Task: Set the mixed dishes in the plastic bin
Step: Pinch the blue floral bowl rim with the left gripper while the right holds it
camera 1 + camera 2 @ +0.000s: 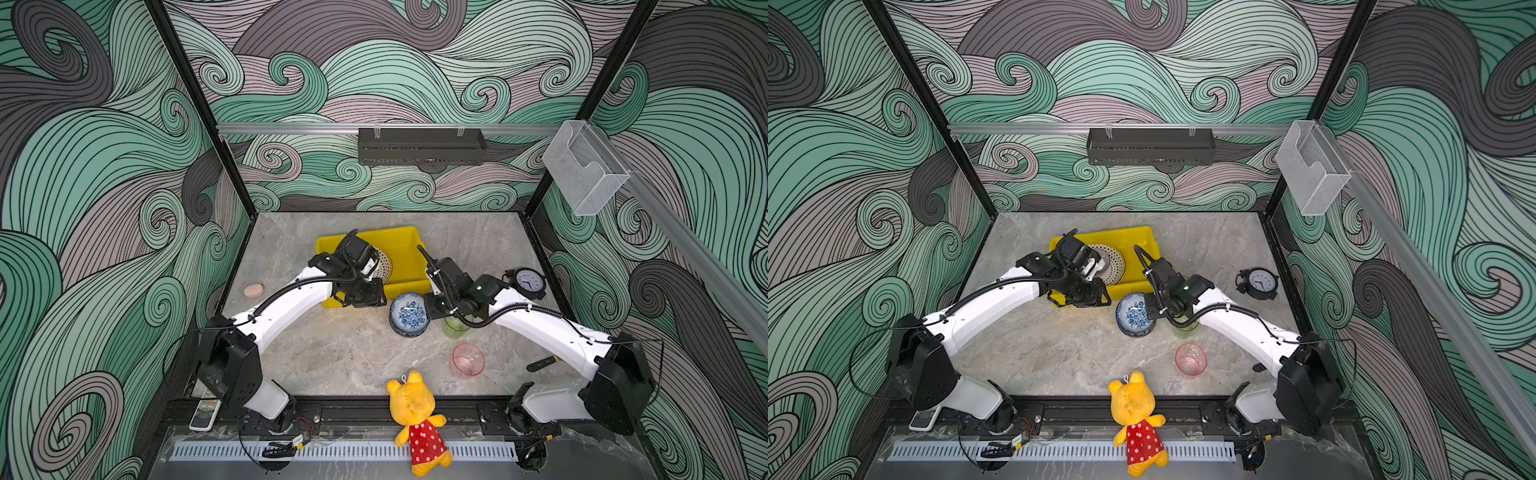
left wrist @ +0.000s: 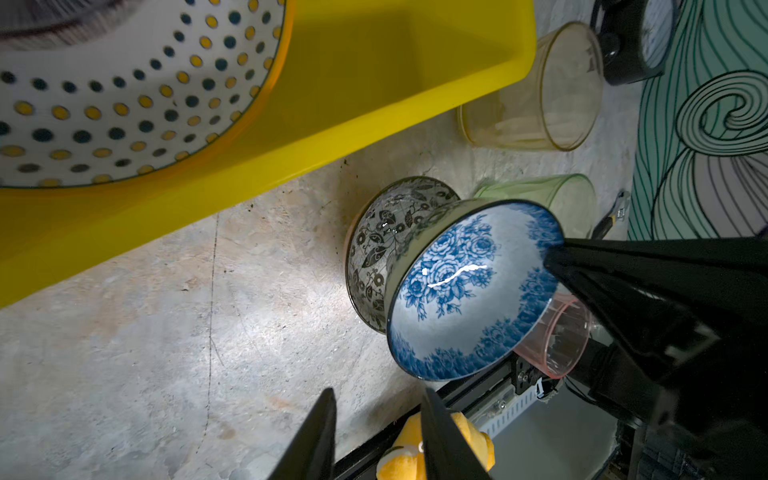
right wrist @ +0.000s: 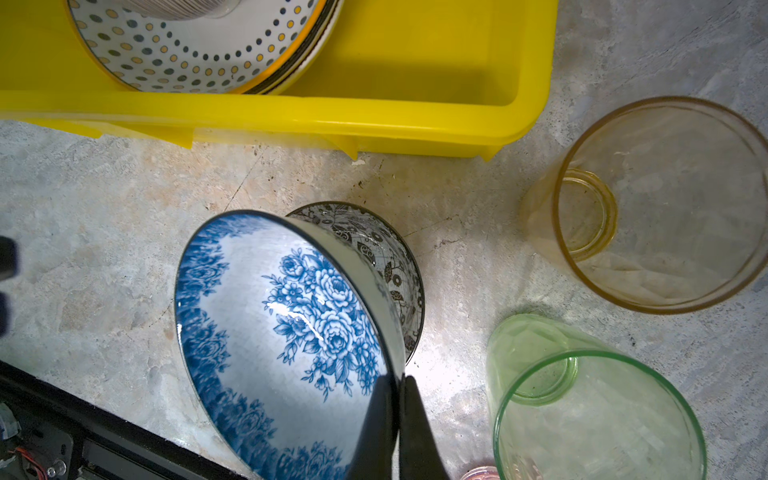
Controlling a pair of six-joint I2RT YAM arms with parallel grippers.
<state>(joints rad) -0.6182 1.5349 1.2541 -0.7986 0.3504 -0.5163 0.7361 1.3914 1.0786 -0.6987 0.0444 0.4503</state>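
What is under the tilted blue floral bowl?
The black-white leafy bowl sits beneath the blue floral bowl; part of its patterned wall and rim show. Its inside, and whether the two touch, is covered.

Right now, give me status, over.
Left gripper open, empty, at near edge of yellow bin. Right gripper shut on rim of blue floral bowl, bowl tilted above leafy bowl. Dotted plate in bin; table between bowl and bin bare.

Left hand (image 2: 378, 395) stands parted, right hand (image 3: 400, 380) pinched tight.
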